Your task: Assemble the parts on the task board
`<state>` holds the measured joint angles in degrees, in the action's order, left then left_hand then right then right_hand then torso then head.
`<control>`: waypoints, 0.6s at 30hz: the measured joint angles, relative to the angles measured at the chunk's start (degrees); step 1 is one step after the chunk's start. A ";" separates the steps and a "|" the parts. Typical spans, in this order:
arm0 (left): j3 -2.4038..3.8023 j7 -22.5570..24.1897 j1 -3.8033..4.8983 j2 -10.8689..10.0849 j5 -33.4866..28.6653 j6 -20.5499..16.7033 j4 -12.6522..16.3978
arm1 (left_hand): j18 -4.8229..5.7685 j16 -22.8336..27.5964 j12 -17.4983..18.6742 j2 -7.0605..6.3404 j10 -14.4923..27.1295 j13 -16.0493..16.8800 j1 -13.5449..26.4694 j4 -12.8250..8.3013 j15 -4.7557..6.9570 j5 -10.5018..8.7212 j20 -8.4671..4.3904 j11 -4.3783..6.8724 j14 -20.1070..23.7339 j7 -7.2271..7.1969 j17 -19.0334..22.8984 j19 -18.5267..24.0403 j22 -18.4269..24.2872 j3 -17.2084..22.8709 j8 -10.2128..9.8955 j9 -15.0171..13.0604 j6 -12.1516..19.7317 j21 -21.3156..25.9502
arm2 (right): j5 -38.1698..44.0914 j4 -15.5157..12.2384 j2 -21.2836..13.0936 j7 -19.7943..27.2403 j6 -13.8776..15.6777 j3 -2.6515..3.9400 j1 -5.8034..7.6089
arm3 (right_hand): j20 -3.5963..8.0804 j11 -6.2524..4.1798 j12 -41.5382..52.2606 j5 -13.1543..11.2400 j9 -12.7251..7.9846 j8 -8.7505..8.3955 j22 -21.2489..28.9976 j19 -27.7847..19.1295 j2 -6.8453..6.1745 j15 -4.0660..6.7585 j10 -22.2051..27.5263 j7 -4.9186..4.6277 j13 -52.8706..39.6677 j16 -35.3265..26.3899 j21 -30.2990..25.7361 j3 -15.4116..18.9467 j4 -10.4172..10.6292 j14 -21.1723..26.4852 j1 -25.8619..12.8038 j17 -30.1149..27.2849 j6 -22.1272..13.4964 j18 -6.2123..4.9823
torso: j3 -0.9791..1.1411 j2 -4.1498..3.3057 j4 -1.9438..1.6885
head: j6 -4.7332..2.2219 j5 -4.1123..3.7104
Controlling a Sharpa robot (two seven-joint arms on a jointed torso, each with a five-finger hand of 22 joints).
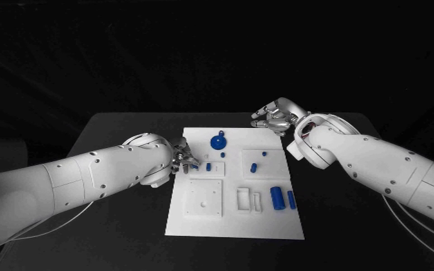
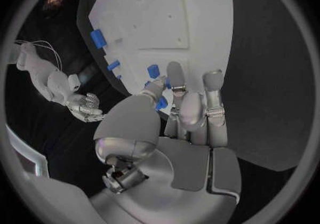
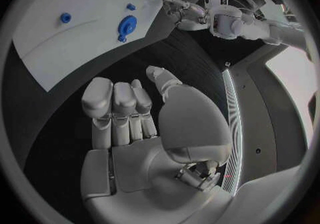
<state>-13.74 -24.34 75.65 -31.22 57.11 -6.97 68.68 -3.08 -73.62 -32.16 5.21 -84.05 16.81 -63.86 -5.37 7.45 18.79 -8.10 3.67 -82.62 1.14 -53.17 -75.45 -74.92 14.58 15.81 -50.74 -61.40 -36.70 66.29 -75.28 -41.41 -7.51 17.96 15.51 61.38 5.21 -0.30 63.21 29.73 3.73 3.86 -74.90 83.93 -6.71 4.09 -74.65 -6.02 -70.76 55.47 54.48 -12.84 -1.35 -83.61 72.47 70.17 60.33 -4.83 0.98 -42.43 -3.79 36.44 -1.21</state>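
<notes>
White task board (image 1: pixel 235 221) at the centre of the black table (image 1: pixel 127 221). Left hand (image 1: pixel 184 157) at the board's left edge, fingers (image 2: pixel 175 77) pinching a small blue part (image 2: pixel 160 103). Right hand (image 1: pixel 276 115) beyond the far right corner, fingers (image 3: pixel 113 98) together, holding nothing. Round blue part (image 1: pixel 218 141) near the far edge.

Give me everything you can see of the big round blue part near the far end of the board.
The round blue part is a dark blue disc, plastic by its look, with a small tab or knob at one edge, seen also in the right wrist view. It sits on the white task board toward its far end. Neither hand touches it: the left hand is at the board's left edge and the right hand hangs beyond the far right corner.
</notes>
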 measured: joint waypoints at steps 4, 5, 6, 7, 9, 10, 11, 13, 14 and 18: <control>0.00 0.57 -0.29 -0.13 0.14 -1.00 0.17 | 0.00 0.00 0.00 0.00 0.00 0.00 0.00 0.00 0.00 -0.01 0.00 0.00 0.00 0.00 -0.10 0.00 0.00 0.00 0.00 -0.28 0.00 -0.24 | 0.00 0.01 -0.07 0.00 0.00 0.00 -0.02 | 0.00 0.00 0.00 0.00 0.00 0.00 0.00 0.00 0.00 0.00 0.00 0.00 0.00 0.00 0.00 0.00 0.00 0.00 0.00 0.00 0.00 0.00 | 0.01 -0.02 0.00 | -0.01 -0.09; 0.00 0.72 -0.36 -0.14 0.14 -1.24 0.20 | 0.00 0.00 0.00 0.00 0.00 0.00 0.00 0.00 0.00 -0.01 0.00 0.00 0.00 0.00 -0.14 0.00 0.00 0.00 -0.01 -0.29 0.00 -0.24 | 0.00 0.01 -0.08 0.00 0.00 0.00 -0.02 | 0.00 0.00 0.00 0.00 0.00 0.00 0.00 0.00 0.00 0.00 0.00 0.00 0.00 0.00 0.00 0.00 0.00 0.00 0.00 0.00 0.00 0.00 | 0.01 -0.03 0.00 | -0.01 -0.11; 0.00 0.82 -0.42 -0.15 0.14 -1.42 0.20 | 0.00 0.00 0.00 0.00 0.00 0.00 0.00 0.00 0.00 -0.02 0.00 0.00 0.00 0.00 -0.14 0.00 0.01 0.00 -0.01 -0.31 0.00 -0.24 | 0.00 0.00 -0.09 0.00 0.00 0.00 -0.02 | 0.00 0.00 0.00 0.00 0.00 0.00 0.00 0.00 0.00 0.00 0.00 0.00 -0.02 0.00 0.00 0.00 0.00 0.00 0.00 0.00 0.00 0.00 | 0.02 -0.03 0.00 | -0.01 -0.14; 0.00 0.92 -0.47 -0.15 0.14 -1.57 0.20 | 0.00 0.00 0.00 0.00 0.00 0.00 0.00 0.00 0.00 -0.06 0.00 0.00 0.00 0.00 -0.14 0.00 0.00 0.00 -0.01 -0.31 0.00 -0.24 | 0.00 0.00 -0.10 0.00 0.00 0.00 -0.03 | 0.00 0.00 0.00 0.00 0.00 0.00 0.00 0.00 0.00 0.00 0.00 0.00 -0.05 0.00 0.00 0.00 0.00 0.00 0.00 0.00 0.00 0.00 | 0.03 -0.04 0.00 | -0.01 -0.16; 0.00 1.11 -0.58 -0.15 0.14 -1.87 0.20 | 0.00 0.00 0.00 0.00 0.00 0.00 0.00 0.00 0.00 0.03 0.00 0.00 0.00 0.00 -0.14 0.00 0.01 0.00 -0.03 -0.34 0.00 -0.24 | 0.00 -0.02 -0.10 0.00 0.00 0.00 -0.03 | 0.00 0.00 0.00 0.00 0.00 0.00 0.00 0.00 0.00 0.00 0.00 0.00 -0.08 0.00 0.00 0.00 0.00 0.00 0.00 0.00 0.00 0.00 | 0.03 -0.05 -0.01 | -0.01 -0.21; 0.00 1.17 -0.62 -0.15 0.14 -1.97 0.19 | 0.00 0.00 0.00 0.00 0.00 0.00 0.00 0.00 0.00 0.13 0.00 0.00 0.00 0.00 -0.14 0.00 0.01 0.00 -0.06 -0.34 0.00 -0.24 | 0.00 -0.02 -0.10 0.00 0.00 0.00 -0.04 | 0.00 0.00 0.00 0.00 0.00 0.00 0.00 0.00 0.00 0.00 0.00 0.00 -0.08 0.00 0.00 0.00 0.00 0.00 0.00 0.00 0.00 0.00 | 0.03 -0.05 0.00 | -0.01 -0.21; 0.00 1.24 -0.66 -0.14 0.14 -2.05 0.15 | 0.00 0.00 0.00 0.00 0.00 0.00 0.00 0.00 0.00 0.14 0.00 0.00 0.00 0.00 -0.14 0.00 0.01 0.00 -0.06 -0.36 0.00 -0.24 | 0.00 -0.02 -0.10 0.00 0.00 0.00 -0.04 | 0.00 0.00 0.00 0.00 0.00 0.00 0.00 0.00 0.00 0.00 0.00 0.00 -0.08 0.00 0.00 0.00 0.00 0.00 0.00 0.00 0.00 0.00 | 0.03 -0.05 0.00 | 0.00 -0.22; 0.00 1.37 -0.73 -0.06 0.14 -2.20 -0.01 | 0.00 0.00 0.00 0.00 0.00 0.00 0.00 0.00 0.00 0.15 0.00 0.00 0.00 0.00 -0.14 0.00 0.01 0.00 -0.12 -0.39 0.00 -0.23 | 0.00 -0.04 -0.12 0.00 0.00 0.00 -0.04 | 0.00 0.00 0.00 0.00 0.00 0.00 0.00 0.00 0.00 0.00 0.00 0.00 -0.08 0.00 0.00 0.00 0.00 0.00 0.00 0.00 0.00 0.00 | 0.03 -0.05 0.00 | 0.07 -0.23; 0.00 1.42 -0.75 -0.01 0.14 -2.24 -0.13 | 0.00 0.00 0.00 0.00 0.00 0.00 0.00 0.00 0.00 0.15 0.00 0.00 0.00 0.00 -0.14 0.00 0.01 0.00 -0.13 -0.40 0.00 -0.23 | 0.00 -0.04 -0.13 0.00 0.00 0.00 -0.04 | 0.00 0.00 0.00 0.00 0.00 0.00 0.00 0.00 0.00 0.00 0.00 0.00 -0.08 0.00 0.00 0.00 0.00 0.00 0.00 0.00 0.00 0.00 | 0.03 -0.05 0.00 | 0.13 -0.23; 0.00 1.61 -0.94 0.50 0.25 -2.35 -0.92 | 0.00 0.00 0.00 0.00 0.00 0.00 0.00 0.00 0.00 0.16 0.00 0.00 0.00 0.00 -0.02 0.00 0.01 0.00 -0.29 -1.12 0.00 -0.23 | -0.01 -0.04 -0.16 -0.01 0.01 0.00 -0.04 | 0.00 0.00 0.00 0.00 0.00 0.00 0.00 0.00 0.00 0.00 0.00 0.00 -0.08 0.00 0.00 0.00 0.00 0.00 0.00 0.00 0.00 0.00 | -0.01 -0.05 -0.01 | 0.18 -0.24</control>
<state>-13.74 -22.73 74.71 -30.73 57.36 -9.31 67.76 -3.08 -73.62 -32.16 5.21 -84.05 16.81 -63.86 -5.38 7.44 18.95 -8.10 3.67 -82.62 1.14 -53.19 -75.45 -74.91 14.58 15.51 -51.86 -61.41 -36.93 66.28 -75.32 -41.57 -7.52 17.97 15.51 61.34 5.21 -0.30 63.21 29.74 3.74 3.86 -74.90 83.93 -6.71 4.09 -74.64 -6.02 -70.84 55.47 54.48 -12.83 -1.35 -83.61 72.47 70.17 60.33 -4.83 0.98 -42.48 -3.80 36.62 -1.45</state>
